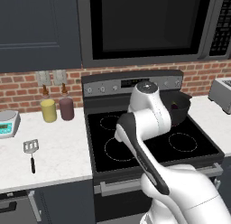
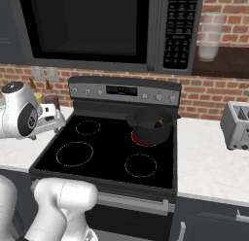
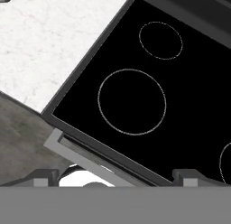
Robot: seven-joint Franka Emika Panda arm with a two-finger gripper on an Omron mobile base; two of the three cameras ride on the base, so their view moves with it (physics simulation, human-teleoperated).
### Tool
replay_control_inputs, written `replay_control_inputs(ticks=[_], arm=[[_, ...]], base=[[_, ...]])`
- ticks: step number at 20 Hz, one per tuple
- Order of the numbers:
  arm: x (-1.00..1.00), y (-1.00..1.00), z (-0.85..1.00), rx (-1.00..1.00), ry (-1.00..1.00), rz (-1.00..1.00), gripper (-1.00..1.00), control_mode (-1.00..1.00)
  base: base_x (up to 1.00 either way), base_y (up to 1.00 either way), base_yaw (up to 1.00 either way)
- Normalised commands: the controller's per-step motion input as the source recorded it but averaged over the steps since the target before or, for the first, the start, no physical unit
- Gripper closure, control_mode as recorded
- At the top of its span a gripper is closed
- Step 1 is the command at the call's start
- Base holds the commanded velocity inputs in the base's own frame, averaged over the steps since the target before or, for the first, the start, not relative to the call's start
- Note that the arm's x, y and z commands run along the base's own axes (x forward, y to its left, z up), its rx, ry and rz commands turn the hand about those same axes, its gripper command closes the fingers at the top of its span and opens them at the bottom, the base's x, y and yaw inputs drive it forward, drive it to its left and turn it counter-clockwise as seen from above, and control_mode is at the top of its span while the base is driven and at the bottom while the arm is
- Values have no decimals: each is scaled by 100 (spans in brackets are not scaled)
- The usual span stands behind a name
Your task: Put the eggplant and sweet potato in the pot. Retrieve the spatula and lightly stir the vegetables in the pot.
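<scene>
Hand (image 3: 115, 175) spread wide and empty over the stove's (image 3: 180, 105) front corner; swing left to the spatula (image 1: 31, 154), pinch its thin handle squarely.

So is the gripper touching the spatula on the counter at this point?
Apart. In the left base view the spatula lies alone on the white counter left of the stove. The hand view shows the open gripper above the stove's front edge, holding nothing.
</scene>
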Motion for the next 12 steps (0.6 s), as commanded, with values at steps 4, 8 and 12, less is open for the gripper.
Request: replay_control_inputs(ticks=[4,8,12], arm=[[0,0,0,0,0,0,-100,-100],[0,0,0,0,0,0,-100,-100],[0,0,0,0,0,0,-100,-100]], base=[[0,0,0],[0,0,0],[0,0,0]])
